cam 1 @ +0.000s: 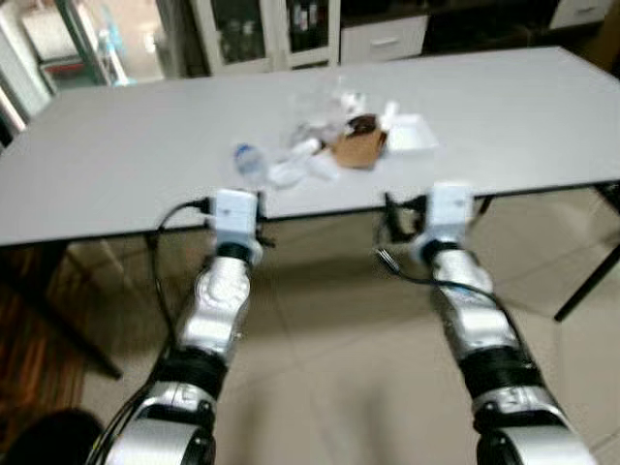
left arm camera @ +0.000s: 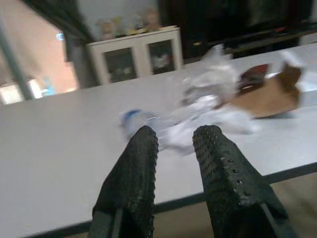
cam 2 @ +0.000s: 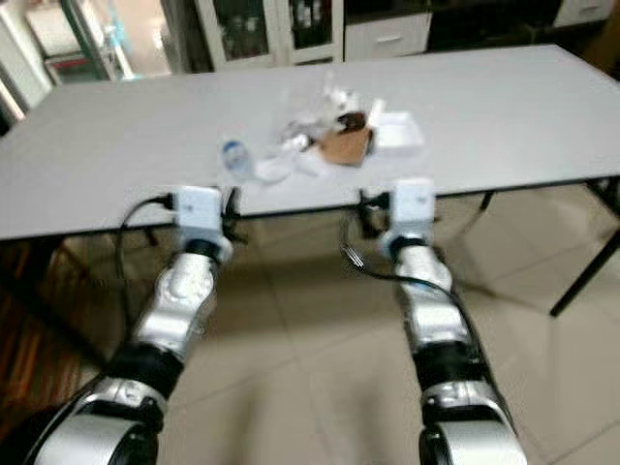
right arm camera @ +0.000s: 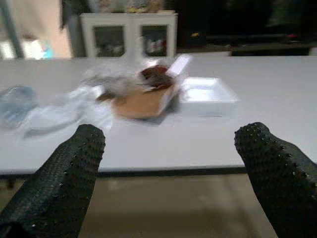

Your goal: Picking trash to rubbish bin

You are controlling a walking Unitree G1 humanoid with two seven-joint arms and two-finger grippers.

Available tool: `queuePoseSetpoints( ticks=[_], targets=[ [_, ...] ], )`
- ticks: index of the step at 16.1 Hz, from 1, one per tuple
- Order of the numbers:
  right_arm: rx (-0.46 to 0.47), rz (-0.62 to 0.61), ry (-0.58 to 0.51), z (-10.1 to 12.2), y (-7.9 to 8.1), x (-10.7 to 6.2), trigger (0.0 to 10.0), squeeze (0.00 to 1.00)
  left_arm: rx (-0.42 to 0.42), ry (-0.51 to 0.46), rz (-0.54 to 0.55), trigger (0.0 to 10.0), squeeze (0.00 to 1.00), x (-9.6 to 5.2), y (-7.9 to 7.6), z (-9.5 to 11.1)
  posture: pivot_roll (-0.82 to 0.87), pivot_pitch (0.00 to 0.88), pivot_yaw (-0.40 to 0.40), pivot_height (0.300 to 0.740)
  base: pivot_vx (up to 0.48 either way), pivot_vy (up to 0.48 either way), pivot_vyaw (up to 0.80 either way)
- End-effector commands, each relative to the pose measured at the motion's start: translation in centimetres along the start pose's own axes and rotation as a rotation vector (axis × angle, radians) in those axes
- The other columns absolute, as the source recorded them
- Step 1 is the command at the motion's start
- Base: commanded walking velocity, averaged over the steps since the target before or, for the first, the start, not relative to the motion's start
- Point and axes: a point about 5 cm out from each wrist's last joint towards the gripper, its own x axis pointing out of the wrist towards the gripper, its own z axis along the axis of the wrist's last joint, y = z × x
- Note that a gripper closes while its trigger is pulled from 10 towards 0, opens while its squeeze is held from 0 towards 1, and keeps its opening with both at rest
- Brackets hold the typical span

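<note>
Two silver arms reach forward from the robot toward the near edge of a grey table [cam 1: 116,165]. Its left gripper [left arm camera: 173,144] hovers just short of that edge with its two black fingers nearly together and nothing between them. Its right gripper [right arm camera: 171,148] hangs beside it, fingers spread wide, also grasping nothing.

On the table, a little back from the near edge, one heap of trash [cam 1: 329,140] lies in a loose cluster. I count one clear plastic bottle [cam 1: 250,161] with a blue cap, lying on its side at the heap's left end, though blur hides which way its long axis runs. Next come crumpled clear wrappers [left arm camera: 208,94]. One brown paper piece [right arm camera: 141,104] holds something dark red, too blurred to name. One white shallow box [right arm camera: 205,96] sits at the right end, touching the brown paper.

White cabinets [cam 1: 281,29] stand beyond the table.
</note>
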Motion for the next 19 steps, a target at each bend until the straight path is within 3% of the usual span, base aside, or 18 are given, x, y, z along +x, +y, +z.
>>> queuePoseSetpoints(
  ticks=[1,19],
  targets=[
    [0.020,0.038,-0.020,0.62,1.45,0.34,10.0,0.00,0.019,-0.010,0.041,10.0,0.00,0.23,1.54,0.30,-0.05,0.019,0.046,0.740,0.394,0.000,0.00],
    [0.009,0.052,-0.026,0.66,1.77,0.32,10.0,0.00,0.021,-0.026,0.036,10.0,0.00,0.31,1.39,0.67,-0.05,0.001,0.050,0.740,0.401,0.000,0.00]
  ],
)
